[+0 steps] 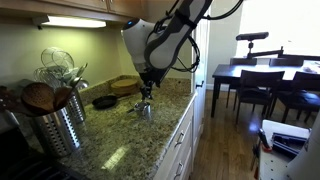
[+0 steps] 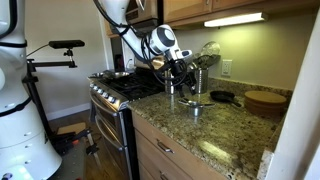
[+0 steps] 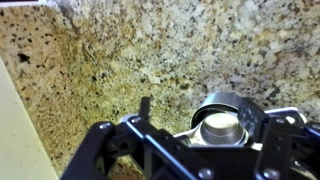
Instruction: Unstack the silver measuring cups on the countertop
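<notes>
The silver measuring cups [image 3: 222, 124] sit nested on the speckled granite countertop [image 3: 150, 50], one shiny cup inside a larger one. In the wrist view my gripper [image 3: 198, 112] straddles them with its jaws wide apart: the left finger [image 3: 145, 108] stands clear of the cups and the right finger [image 3: 252, 112] is above the outer rim. In both exterior views the gripper [image 1: 146, 94] [image 2: 189, 88] points down just above the cups [image 1: 146, 108] [image 2: 195, 103], near the middle of the counter's depth. It is open and holds nothing.
A ribbed steel utensil canister [image 1: 58, 128] with wooden spoons and whisks stands near the camera. A black pan [image 1: 104, 101] [image 2: 226, 97] and a wooden bowl [image 1: 125, 85] [image 2: 266, 100] sit behind the cups. A gas stove [image 2: 125, 88] adjoins the counter. A dark dining table [image 1: 262, 72] stands beyond.
</notes>
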